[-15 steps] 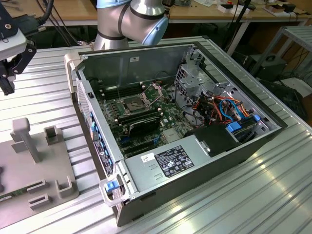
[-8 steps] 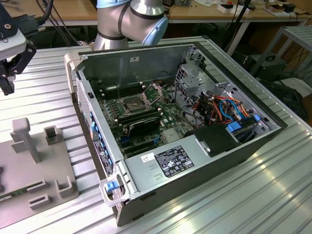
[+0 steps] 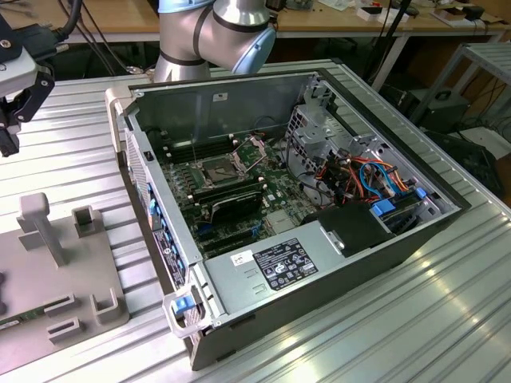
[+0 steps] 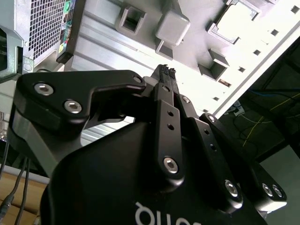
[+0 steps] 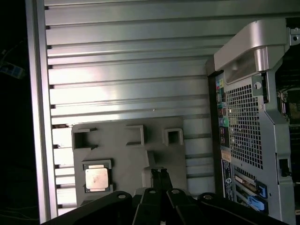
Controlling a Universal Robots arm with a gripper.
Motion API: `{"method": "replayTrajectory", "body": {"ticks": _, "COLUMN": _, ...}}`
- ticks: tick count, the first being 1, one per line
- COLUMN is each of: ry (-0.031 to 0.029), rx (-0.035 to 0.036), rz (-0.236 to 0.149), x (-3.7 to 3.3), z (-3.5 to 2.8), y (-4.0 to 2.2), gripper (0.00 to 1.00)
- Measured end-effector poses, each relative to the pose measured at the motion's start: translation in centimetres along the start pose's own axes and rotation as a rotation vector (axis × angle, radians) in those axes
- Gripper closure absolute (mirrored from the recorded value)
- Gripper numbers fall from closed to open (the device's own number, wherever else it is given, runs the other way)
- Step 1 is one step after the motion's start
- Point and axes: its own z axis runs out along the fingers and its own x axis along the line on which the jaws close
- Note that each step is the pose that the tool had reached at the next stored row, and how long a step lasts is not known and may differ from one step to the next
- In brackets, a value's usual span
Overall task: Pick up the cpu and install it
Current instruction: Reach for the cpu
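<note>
The cpu (image 5: 97,179), a small square chip with a dull silver top, lies flat in a corner recess of the grey fixture plate (image 5: 126,159). My gripper (image 5: 159,173) hangs above that plate, off to one side of the cpu and not touching it. Its two thin black fingers are pressed together with nothing between them, as the second wrist view of the gripper (image 4: 166,70) also shows. In the exterior view the gripper (image 3: 8,136) is at the far left, well clear of the open computer case (image 3: 447,219). The dark square socket (image 3: 219,169) sits on the motherboard inside the case.
The grey fixture plate (image 3: 48,279) carries raised blocks and holders on the exterior view's left. The case walls (image 3: 144,191) stand tall beside it. Cables (image 3: 359,179), a drive bay and the power supply (image 3: 279,263) fill the case's right side. The ribbed metal table (image 3: 399,319) lies all around.
</note>
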Motion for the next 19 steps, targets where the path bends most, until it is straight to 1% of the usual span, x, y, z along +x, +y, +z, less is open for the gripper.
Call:
{"method": "replayTrajectory", "body": {"ticks": 4, "ry": 0.0000, "rx": 0.0000, "rz": 0.000, "x": 0.15, "z": 0.00, "y": -0.01, "gripper": 0.89}}
{"method": "replayTrajectory", "body": {"ticks": 14, "ry": 0.0001, "rx": 0.0001, "rz": 0.000, "x": 0.19, "z": -0.01, "y": -0.01, "gripper": 0.89}}
{"method": "replayTrajectory", "body": {"ticks": 19, "ry": 0.0000, "rx": 0.0001, "rz": 0.000, "x": 0.55, "z": -0.01, "y": -0.04, "gripper": 0.89}}
